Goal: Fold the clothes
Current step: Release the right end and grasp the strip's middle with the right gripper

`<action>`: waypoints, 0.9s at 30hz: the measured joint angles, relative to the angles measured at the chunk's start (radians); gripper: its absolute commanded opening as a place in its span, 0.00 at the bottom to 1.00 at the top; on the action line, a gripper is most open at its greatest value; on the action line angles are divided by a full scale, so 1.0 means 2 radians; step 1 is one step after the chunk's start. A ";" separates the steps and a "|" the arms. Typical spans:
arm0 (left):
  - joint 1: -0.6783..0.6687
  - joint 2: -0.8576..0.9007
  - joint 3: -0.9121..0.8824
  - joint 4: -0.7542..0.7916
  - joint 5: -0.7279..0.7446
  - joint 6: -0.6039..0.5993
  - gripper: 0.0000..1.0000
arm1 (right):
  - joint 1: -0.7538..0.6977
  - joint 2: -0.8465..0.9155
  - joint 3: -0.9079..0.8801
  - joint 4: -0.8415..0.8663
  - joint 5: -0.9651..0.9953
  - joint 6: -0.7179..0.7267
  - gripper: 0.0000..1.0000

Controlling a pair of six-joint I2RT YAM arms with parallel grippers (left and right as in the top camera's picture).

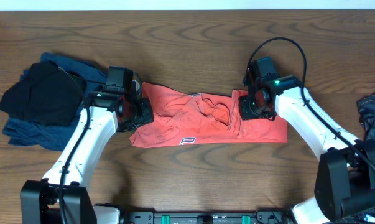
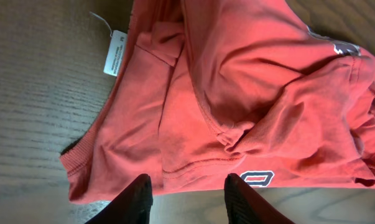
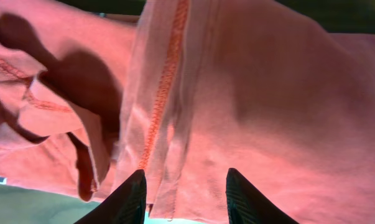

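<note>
Table [image 1: 206, 180] lies open below the T-shirt [image 1: 175, 118]; dark clothes pile [image 1: 38, 102] crowds the left side.

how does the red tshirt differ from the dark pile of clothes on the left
The red T-shirt lies stretched in a long band at the centre; the dark pile sits heaped. The T-shirt is one coral piece with a white label; the pile stacks black on navy. Both are rumpled cloth on the table.

Nothing reads clearly: the white label [image 2: 115, 53] on the shirt [image 2: 249, 81] carries print too small to read, and the white-edged lettering [image 2: 257, 179] near its hem shows only partly.
</note>
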 measured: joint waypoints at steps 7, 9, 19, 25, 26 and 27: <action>0.000 0.000 0.000 -0.001 0.000 0.002 0.64 | -0.006 0.000 0.000 0.000 0.033 0.006 0.41; 0.000 0.000 0.000 -0.001 0.000 0.002 0.66 | -0.009 0.000 0.000 -0.001 0.041 0.006 0.43; 0.001 0.050 0.000 0.059 -0.013 0.025 0.77 | -0.015 0.000 0.000 -0.025 0.056 0.014 0.96; 0.026 0.111 0.000 0.111 -0.013 0.037 0.77 | -0.016 0.000 0.000 -0.041 0.057 0.009 0.97; 0.032 0.120 0.000 0.119 -0.013 0.040 0.77 | -0.016 0.000 0.000 -0.041 0.057 0.009 0.97; 0.038 0.128 0.000 0.126 -0.012 0.044 0.77 | -0.016 0.000 0.000 -0.042 0.057 0.009 0.97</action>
